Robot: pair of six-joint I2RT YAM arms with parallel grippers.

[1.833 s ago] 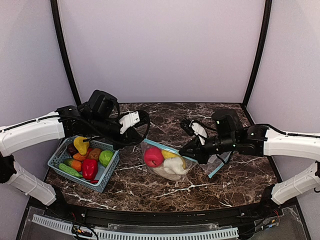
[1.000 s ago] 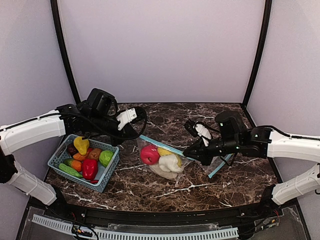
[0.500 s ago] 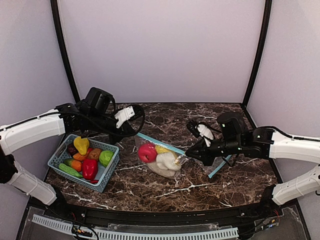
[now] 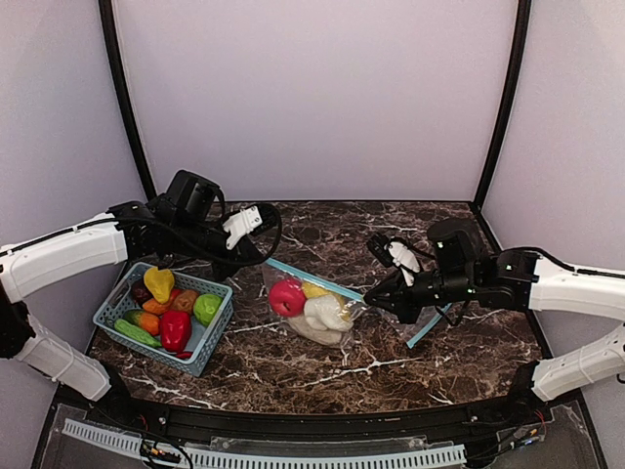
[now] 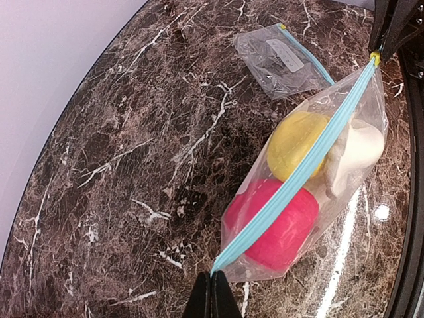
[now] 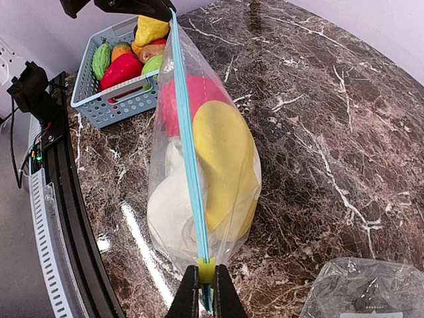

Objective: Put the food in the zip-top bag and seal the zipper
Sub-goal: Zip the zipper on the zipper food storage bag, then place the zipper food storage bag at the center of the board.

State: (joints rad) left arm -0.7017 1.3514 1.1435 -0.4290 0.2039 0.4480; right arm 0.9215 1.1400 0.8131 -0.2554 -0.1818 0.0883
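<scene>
The clear zip-top bag [image 4: 311,313] hangs stretched between both grippers just above the marble table. Inside it are a red fruit [image 5: 281,225], a yellow one [image 5: 295,142] and a cream-white piece [image 6: 171,207]. My left gripper [image 5: 212,293] is shut on the left end of the blue zipper [image 5: 301,165]. My right gripper [image 6: 206,291] is shut on the yellow-green slider [image 6: 206,270] at the other end. The blue zipper strips lie together along the whole length. More food lies in the teal basket [image 4: 109,311]: a red pepper [image 4: 176,329], a yellow piece [image 4: 158,283], a green one [image 4: 206,307].
A second, empty zip-top bag [image 4: 433,320] lies flat on the table under the right arm; the same empty bag [image 5: 278,58] shows in the left wrist view. The basket stands at the left, close to the left arm. Black frame posts and walls bound the back.
The left gripper has drawn back and to the left and the right gripper has shifted a little right. The bag between them is stretched tauter and sits slightly farther left.
</scene>
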